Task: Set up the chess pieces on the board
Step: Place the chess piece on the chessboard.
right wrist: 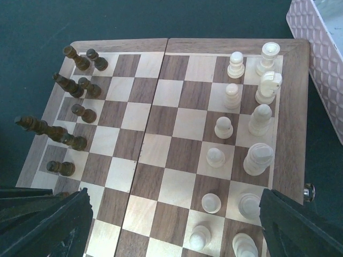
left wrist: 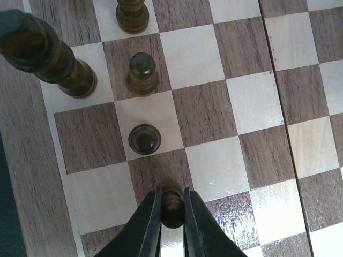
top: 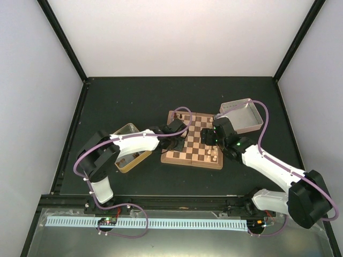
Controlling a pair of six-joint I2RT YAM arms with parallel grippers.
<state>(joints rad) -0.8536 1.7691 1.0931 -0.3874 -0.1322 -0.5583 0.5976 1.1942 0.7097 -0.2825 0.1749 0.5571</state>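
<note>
The board (top: 188, 155) lies mid-table. In the left wrist view my left gripper (left wrist: 172, 197) is shut on a dark brown pawn (left wrist: 171, 187), held over a dark square near the board's left edge. Three dark pawns (left wrist: 144, 139) (left wrist: 142, 72) show in the same file beyond it, and a taller dark piece (left wrist: 51, 53) stands on the edge file. My right gripper (right wrist: 177, 230) hangs wide open and empty above the board (right wrist: 177, 139). Several dark pieces (right wrist: 80, 112) stand along its left side and several cream pieces (right wrist: 257, 120) along its right.
A gold tin (top: 127, 148) sits left of the board under the left arm. A pale open tin (top: 245, 115) sits at the board's far right corner and shows in the right wrist view (right wrist: 316, 59). Black frame posts stand at the table's far corners.
</note>
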